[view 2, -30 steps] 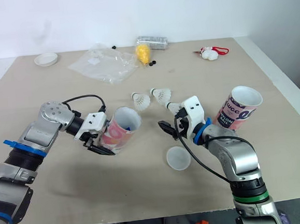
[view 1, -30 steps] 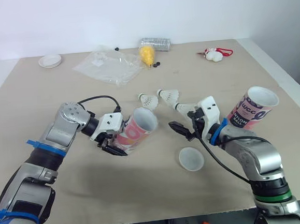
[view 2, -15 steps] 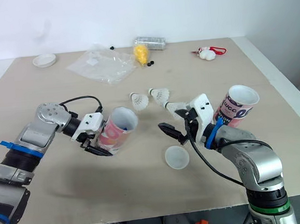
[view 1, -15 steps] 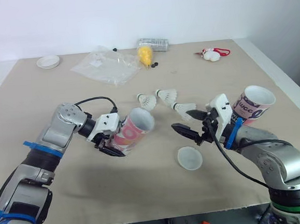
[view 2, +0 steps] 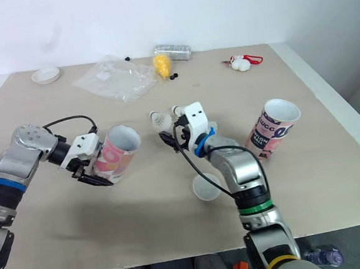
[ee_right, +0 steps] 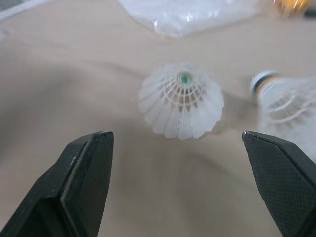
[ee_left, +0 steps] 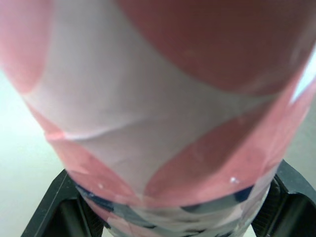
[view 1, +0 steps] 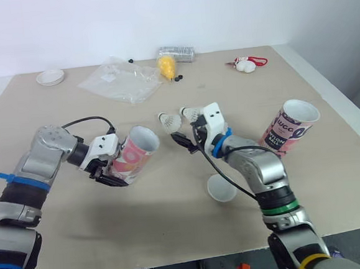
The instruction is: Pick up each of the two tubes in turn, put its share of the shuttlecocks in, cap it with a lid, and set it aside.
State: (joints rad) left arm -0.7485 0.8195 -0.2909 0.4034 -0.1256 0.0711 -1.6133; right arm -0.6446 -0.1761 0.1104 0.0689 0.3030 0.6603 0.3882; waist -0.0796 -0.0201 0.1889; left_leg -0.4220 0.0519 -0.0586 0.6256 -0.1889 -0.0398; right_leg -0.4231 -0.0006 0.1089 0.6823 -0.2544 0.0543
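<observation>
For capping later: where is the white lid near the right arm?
In the left eye view, the lid lies on the table by the right forearm, below the shuttlecocks.

On your tabletop [view 1: 81, 229], the left claw [view 1: 110, 170] grips one tube [view 1: 134, 152] at the left, with the tube's mouth toward the middle. At mid-table a shuttlecock [view 1: 167, 120] lies with a second shuttlecock [view 1: 191, 113] to its right, both just beyond your right claw [view 1: 187, 136]. The other tube [view 1: 288, 128] stands well to their right. A lid [view 1: 220, 188] lies nearer you. A plastic bag [view 1: 120, 83] lies at the back.

Pink tube [view 1: 133, 154] tilted, open-mouthed; second tube [view 1: 289, 129] standing; white shuttlecocks [view 1: 168, 121] between; lid [view 1: 219, 190] flat.
</observation>
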